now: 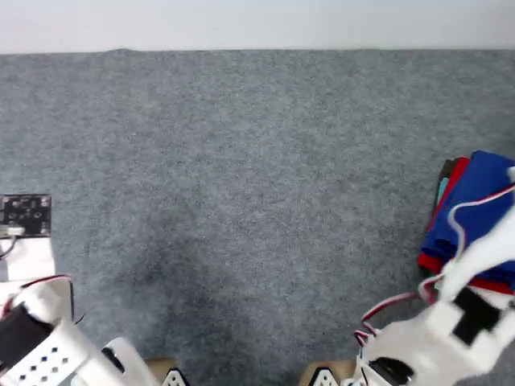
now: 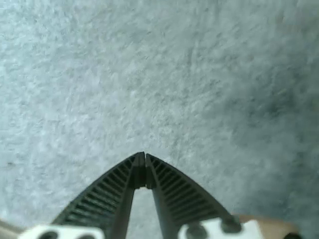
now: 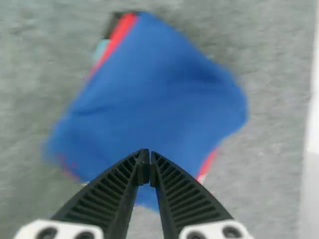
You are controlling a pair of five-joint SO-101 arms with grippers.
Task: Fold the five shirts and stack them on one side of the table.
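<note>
We see stack of folded fabric shirts (image 1: pixel 473 205), blue topmost, at right edge of high view on grey felt table (image 1: pixel 241 161). Above it right gripper (image 3: pixel 147 164) clenched, empty; left gripper (image 2: pixel 144 167) clenched, empty.

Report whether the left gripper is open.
No, the left gripper is shut, its jaws closed tip to tip above the grey mat.

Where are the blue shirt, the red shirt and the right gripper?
blue shirt (image 3: pixel 149 89), right wrist view, middle of top face.
red shirt (image 3: pixel 117 37), right wrist view, its exposed edge strip.
right gripper (image 3: pixel 146 162), right wrist view, between closed fingertips.
</note>
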